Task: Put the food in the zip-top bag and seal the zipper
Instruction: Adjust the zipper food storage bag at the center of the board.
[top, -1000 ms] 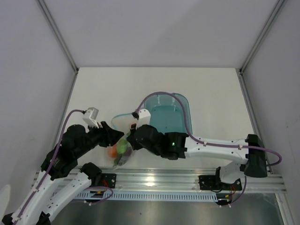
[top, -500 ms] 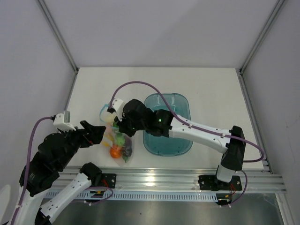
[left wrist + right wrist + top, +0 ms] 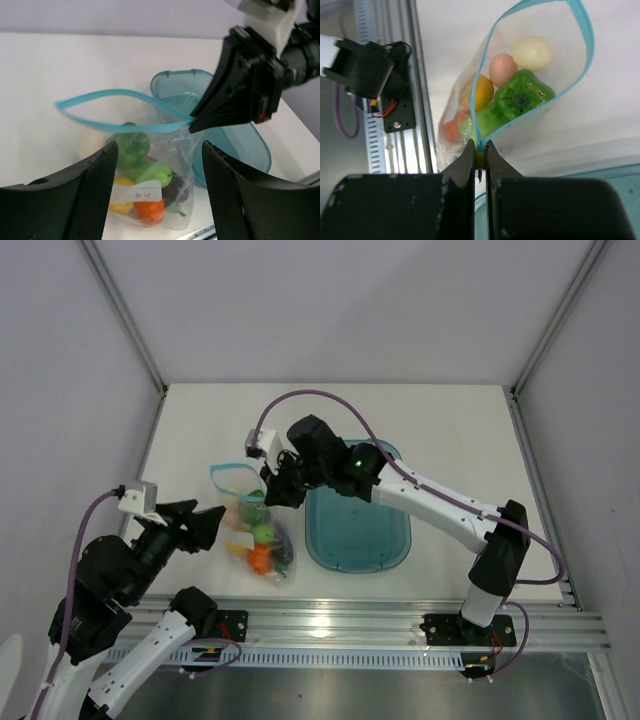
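Bag [image 3: 250,515] of food [image 3: 261,557], mouth open, left of the tray [image 3: 385,545].
Right gripper [image 3: 480,156] pinches the zipper's [image 3: 115,92] tray-side end; left gripper [image 3: 157,145] faces it, fingers spread, empty.

Even, diffuse white light fills the enclosure, casting only faint, soft-edged shadows on the tabletop [image 3: 200,430] beneath the right claw [image 3: 270,494] and a bright glare streak on the metal rail [image 3: 330,614] well in front of it. In the wrist views, the dark fingers [image 3: 90,200] of the left claw [image 3: 159,147] and those of the right loom underexposed and slightly soft at the lower edge. The zip-top bag [image 3: 457,107] stays fairly sharp just ahead of the right claw but is blurred ahead of the left, the tabletop beyond washed near white.
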Robot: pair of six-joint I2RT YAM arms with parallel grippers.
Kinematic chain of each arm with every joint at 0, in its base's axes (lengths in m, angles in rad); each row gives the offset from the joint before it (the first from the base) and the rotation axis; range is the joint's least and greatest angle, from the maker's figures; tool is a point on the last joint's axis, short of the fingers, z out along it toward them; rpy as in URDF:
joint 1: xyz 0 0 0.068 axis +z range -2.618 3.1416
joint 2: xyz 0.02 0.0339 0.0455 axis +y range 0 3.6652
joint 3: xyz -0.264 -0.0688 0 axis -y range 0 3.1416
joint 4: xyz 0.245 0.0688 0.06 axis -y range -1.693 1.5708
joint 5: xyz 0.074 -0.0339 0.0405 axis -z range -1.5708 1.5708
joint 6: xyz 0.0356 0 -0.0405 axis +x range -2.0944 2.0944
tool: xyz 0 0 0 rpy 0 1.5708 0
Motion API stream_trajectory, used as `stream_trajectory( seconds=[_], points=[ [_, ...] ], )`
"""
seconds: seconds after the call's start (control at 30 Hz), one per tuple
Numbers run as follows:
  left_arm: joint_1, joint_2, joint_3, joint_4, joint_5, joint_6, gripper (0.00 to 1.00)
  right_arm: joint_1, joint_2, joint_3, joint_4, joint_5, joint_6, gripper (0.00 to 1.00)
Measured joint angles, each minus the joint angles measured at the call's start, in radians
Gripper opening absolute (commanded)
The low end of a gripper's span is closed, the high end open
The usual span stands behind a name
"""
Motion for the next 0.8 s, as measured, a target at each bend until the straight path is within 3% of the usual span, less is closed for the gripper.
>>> stream_trajectory(
  seconds=[0.1,0.37,0.5,0.8],
  points=[
    [0.000,0.021,-0.021,0.092,0.087,0.088,0.72,-0.051,0.016,0.080,-0.019,-0.129,-0.013,0.00],
    [0.000,0.087,-0.034,0.248,0.324,0.317,0.89,-0.077,0.097,0.264,-0.135,-0.424,-0.085,0.00],
    [0.000,0.105,-0.034,0.263,0.391,0.393,0.95,-0.069,0.113,0.264,-0.190,-0.500,-0.101,0.00],
    [0.000,0.043,-0.014,0.201,0.567,0.507,0.95,0.008,0.088,0.213,-0.254,-0.557,-0.106,0.00]
  ],
)
